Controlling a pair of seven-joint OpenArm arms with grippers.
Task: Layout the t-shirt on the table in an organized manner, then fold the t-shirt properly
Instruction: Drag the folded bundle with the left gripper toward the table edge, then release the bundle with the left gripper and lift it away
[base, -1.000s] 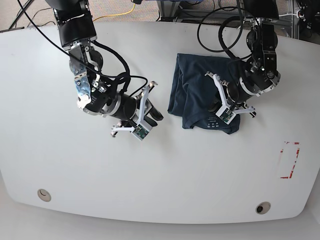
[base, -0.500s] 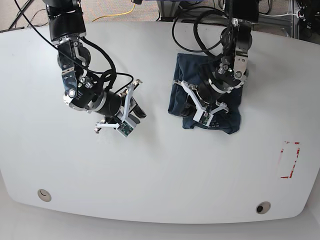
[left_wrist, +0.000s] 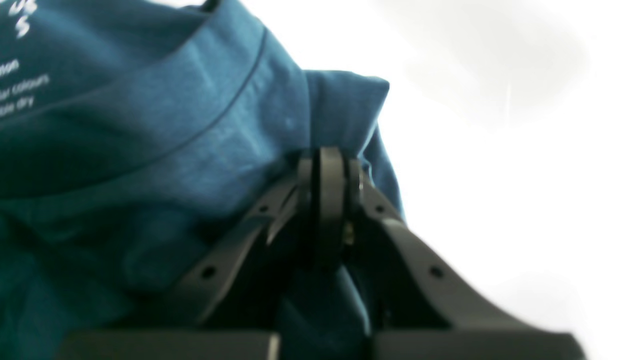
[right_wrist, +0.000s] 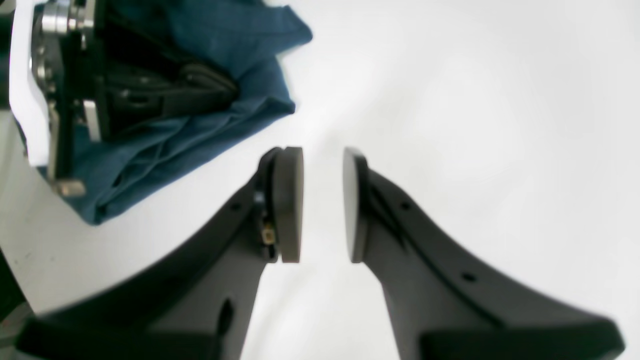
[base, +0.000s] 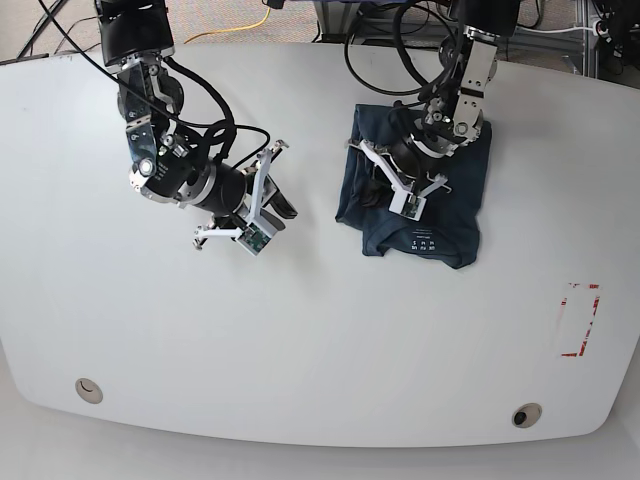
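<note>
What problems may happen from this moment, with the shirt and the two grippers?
The left gripper is shut against the dark teal t-shirt, so lifting or dragging might bunch its layers. The right gripper is slightly open above the white table, away from the fabric, so one-sided pulling could skew the bundle.

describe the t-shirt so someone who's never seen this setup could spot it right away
On the big white table with rounded corners, look at the half farther from the two grommet holes. The t-shirt is the dark teal bundle under the robot's left hand. It's soft, wrinkled cloth with small pale printing near its collar, unlike the hard black-and-silver arms around it.
</note>
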